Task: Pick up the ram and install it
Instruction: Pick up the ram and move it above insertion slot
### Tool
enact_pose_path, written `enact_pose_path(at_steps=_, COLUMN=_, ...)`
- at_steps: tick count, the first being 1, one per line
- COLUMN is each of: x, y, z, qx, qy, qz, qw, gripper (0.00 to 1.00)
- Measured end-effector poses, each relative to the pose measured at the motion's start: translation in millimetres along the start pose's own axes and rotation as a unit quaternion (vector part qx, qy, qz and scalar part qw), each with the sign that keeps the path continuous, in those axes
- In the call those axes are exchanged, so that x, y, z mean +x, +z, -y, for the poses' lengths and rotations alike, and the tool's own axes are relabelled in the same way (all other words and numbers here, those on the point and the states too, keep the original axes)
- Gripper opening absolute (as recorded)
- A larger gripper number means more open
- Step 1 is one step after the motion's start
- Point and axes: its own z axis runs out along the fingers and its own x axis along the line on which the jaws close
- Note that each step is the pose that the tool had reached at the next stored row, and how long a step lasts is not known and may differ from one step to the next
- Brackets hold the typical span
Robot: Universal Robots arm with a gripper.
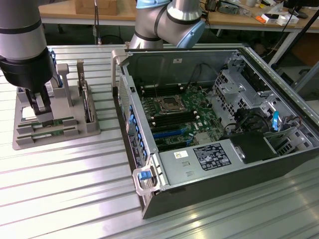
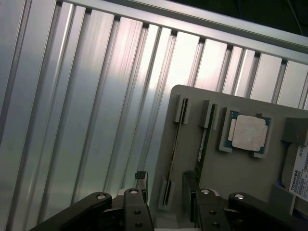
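Two thin green ram sticks stand on edge in slots of a grey holder [image 2: 187, 96]. One ram stick [image 2: 172, 154] runs down between my fingertips; the other ram stick [image 2: 205, 137] lies beside it. My gripper [image 2: 164, 204] hangs low over the holder's end, open, with one dark finger [image 2: 139, 192] on each side of the first stick's slot. In the exterior view the gripper [image 1: 40, 109] is over the holder [image 1: 30, 139] at that view's left, and the green ram [image 1: 61, 121] shows just past it. The open computer case [image 1: 149, 199] shows its motherboard memory slots [image 1: 172, 117].
On the holder also sit a square silver processor [image 2: 248, 132] and a labelled hard drive [image 2: 299, 180], which stands upright [image 1: 87, 102]. The ribbed aluminium table [image 1: 70, 189] lies between holder and case. The case's raised side wall [image 1: 122, 84] faces the holder. Benches stand behind.
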Motion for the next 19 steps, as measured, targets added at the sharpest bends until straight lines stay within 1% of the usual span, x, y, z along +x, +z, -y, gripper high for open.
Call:
enact_pose_path(at_steps=9, x=-0.6, y=2.8, z=-2.5, qx=0.0000, qy=-0.001, qz=0.0000, qw=1.0000, gripper=0.42)
enact_pose_path(at_steps=13, x=-0.9, y=6.7, z=-4.0, qx=-0.0001, qy=-0.002, qz=-0.0001, qw=1.0000, gripper=0.42)
enact_pose_path(at_steps=14, x=-0.9, y=7.7, z=-3.9, qx=0.0000, qy=0.001, qz=0.0000, qw=1.0000, gripper=0.42)
enact_pose_path(at_steps=17, x=-0.9, y=10.2, z=-3.9, qx=0.0005, qy=0.028, qz=0.0010, qw=0.9996, gripper=0.42)
enact_pose_path(at_steps=19, x=-0.8, y=12.7, z=-3.8, qx=0.0011, qy=0.058, qz=0.0022, qw=0.9983, gripper=0.42)
